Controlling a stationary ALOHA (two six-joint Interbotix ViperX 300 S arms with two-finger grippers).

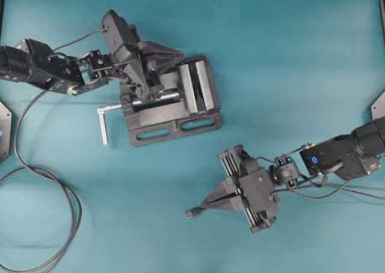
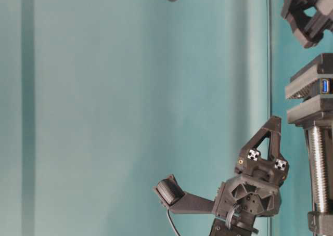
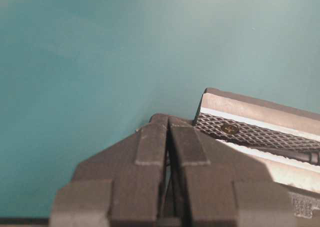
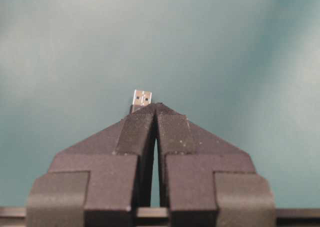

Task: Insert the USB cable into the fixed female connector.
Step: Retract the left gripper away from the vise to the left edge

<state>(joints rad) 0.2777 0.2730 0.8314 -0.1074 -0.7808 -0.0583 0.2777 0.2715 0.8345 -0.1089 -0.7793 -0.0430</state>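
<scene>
- Right now both pairs of my jaws are pressed together: the right gripper [image 1: 207,205] low over the worktop [image 1: 289,56], the left gripper [image 1: 177,56] above the vise [image 1: 174,125].
- The plug [image 1: 194,213] of the USB cable sits just off the right fingertips, on the side away from the wrist. Its long axis runs nearly in line with those jaws, metal end pointing away from me.
- I cannot tell whether the right jaws nip the plug's rear or merely close just behind it; no view shows the contact.
- The right arm is plainly the nearer one to the plug. The left is well apart from it, but is the nearer one to the vise.
- The female connector [image 2: 325,85] sits clamped between the vise's plates, its blue opening facing out.
- I judge that the coming move turns on this: from the plug, the vise lies up and to the left in the overhead view, so the plug must be carried there and its axis lined up with the socket's mouth.
- Only the table-level view shows that blue mouth; from overhead it is hidden among the vise parts.
- Only the right wrist view shows the plug's [image 4: 142,98] bright metal face, a little left of the jaws' seam.
- The left wrist view gives the vise's knurled plate [image 3: 250,132] just beyond the closed left tips, but no socket.
</scene>
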